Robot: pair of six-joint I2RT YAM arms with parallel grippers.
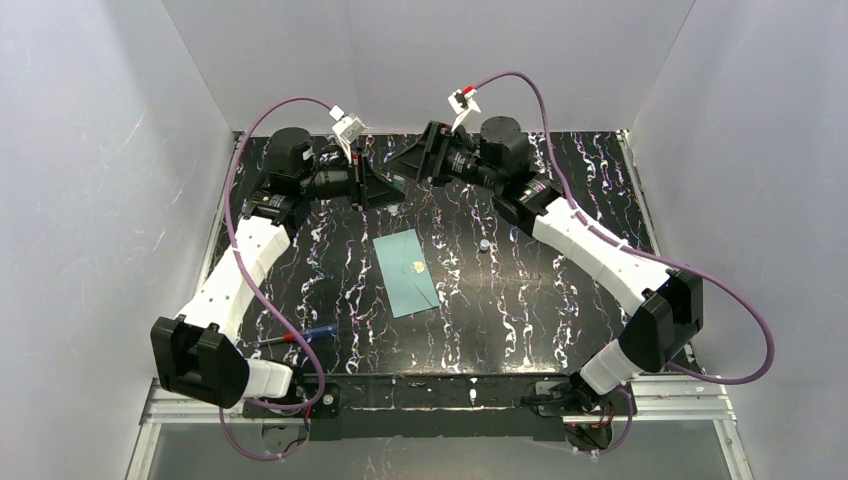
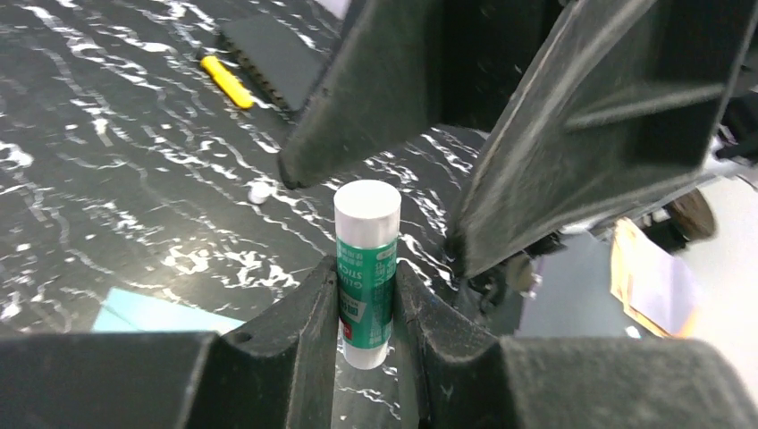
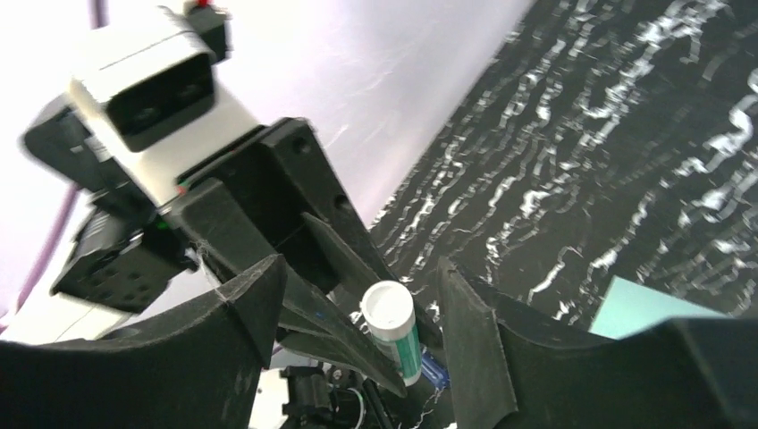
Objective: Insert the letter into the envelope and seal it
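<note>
The pale teal envelope (image 1: 408,272) lies flat mid-table with its flap down and a small gold seal (image 1: 417,266) on it; corners of it show in the left wrist view (image 2: 152,315) and the right wrist view (image 3: 639,304). The letter is not in view. My left gripper (image 2: 366,299) is shut on a green-and-white glue stick (image 2: 366,259), held above the table behind the envelope (image 1: 390,186). My right gripper (image 3: 357,331) is open, its fingers (image 3: 255,299) on either side of the stick's white end (image 3: 390,308) without touching it; it faces the left gripper (image 1: 403,163).
A small grey round object (image 1: 484,244) stands right of the envelope. A red-and-blue pen (image 1: 300,337) lies near the front left. A black block (image 2: 273,54) with a yellow piece (image 2: 225,80) beside it lies farther off. A white speck (image 2: 259,190) is on the table.
</note>
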